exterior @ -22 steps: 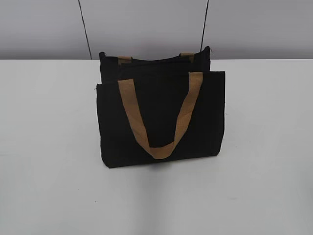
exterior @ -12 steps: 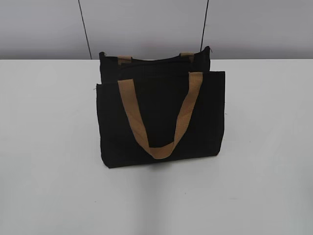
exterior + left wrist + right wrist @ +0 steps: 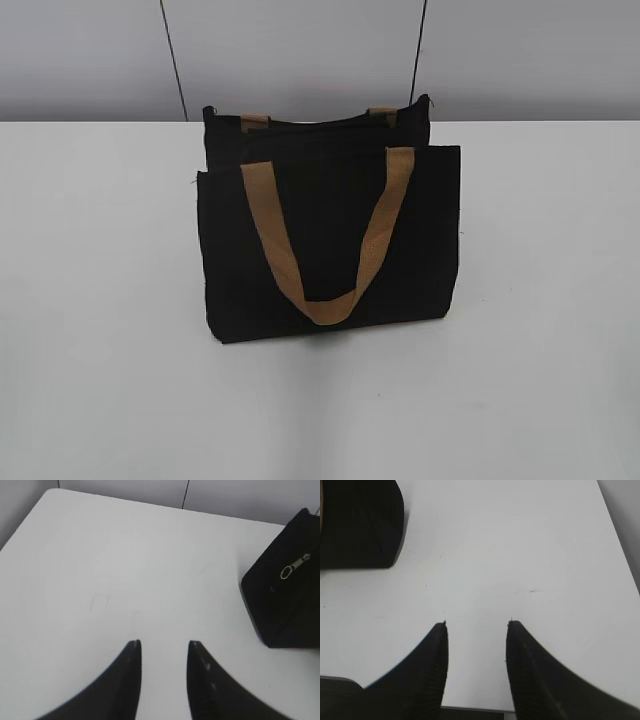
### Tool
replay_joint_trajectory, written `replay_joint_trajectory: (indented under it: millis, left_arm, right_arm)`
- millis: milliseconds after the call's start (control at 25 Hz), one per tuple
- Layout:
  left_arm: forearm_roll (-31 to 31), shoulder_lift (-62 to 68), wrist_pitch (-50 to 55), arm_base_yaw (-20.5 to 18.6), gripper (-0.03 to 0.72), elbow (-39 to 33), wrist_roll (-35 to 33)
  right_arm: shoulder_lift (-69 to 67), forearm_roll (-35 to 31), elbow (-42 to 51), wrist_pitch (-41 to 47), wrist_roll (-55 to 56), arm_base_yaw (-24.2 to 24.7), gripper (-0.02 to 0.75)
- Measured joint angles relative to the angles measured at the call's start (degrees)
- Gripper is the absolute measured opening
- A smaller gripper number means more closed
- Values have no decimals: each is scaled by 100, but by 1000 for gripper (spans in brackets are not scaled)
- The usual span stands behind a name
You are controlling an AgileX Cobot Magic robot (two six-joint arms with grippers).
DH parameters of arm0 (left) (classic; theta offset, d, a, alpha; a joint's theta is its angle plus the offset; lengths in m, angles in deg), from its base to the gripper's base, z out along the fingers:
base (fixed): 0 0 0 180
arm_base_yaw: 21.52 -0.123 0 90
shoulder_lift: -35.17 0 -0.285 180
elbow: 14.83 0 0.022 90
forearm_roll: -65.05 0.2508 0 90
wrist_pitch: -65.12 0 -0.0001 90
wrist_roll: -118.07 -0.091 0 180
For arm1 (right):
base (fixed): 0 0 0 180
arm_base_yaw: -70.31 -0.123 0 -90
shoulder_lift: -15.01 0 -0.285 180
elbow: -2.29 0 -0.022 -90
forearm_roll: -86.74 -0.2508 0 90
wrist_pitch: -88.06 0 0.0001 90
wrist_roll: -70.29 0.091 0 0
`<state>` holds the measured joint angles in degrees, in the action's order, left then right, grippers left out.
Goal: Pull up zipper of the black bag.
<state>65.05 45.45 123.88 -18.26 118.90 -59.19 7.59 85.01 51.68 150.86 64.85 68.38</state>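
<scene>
The black bag (image 3: 330, 240) stands upright in the middle of the white table, its mouth gaping, one tan handle (image 3: 325, 240) hanging down its front. In the left wrist view the bag's end (image 3: 285, 590) shows at the right with the zipper's silver ring pull (image 3: 294, 567) lying on it. My left gripper (image 3: 164, 645) is open and empty over bare table, left of the bag. My right gripper (image 3: 476, 625) is open and empty over bare table; a corner of the bag (image 3: 360, 525) shows at the upper left. Neither gripper shows in the exterior view.
The white table (image 3: 100, 300) reaches to a grey panelled wall (image 3: 300, 50) behind the bag. The table's far left corner (image 3: 52, 492) shows in the left wrist view, its right edge (image 3: 620, 535) in the right wrist view.
</scene>
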Motion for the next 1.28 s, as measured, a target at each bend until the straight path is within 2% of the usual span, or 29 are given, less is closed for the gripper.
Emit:
replay_joint_trajectory:
  millis: [360,520,840,1000,1280]
  left_arm:
    - [-695,1098,-1784,45,241,162,-1072]
    - [-747,1578,-2781,261,241,114,-1164]
    - [-955,2637,-5110,794,241,-689,-1180]
    - [-1050,3445,-6071,987,241,-987,-1180]
    - [-1003,5347,-7541,1439,241,-1058,-1182]
  right_arm:
    - [0,0,0,0,0,0,309]
    - [0,0,0,0,0,0,309]
    - [0,0,0,0,0,0,309]
    - [0,0,0,0,0,0,309]
    - [0,0,0,0,0,0,309]
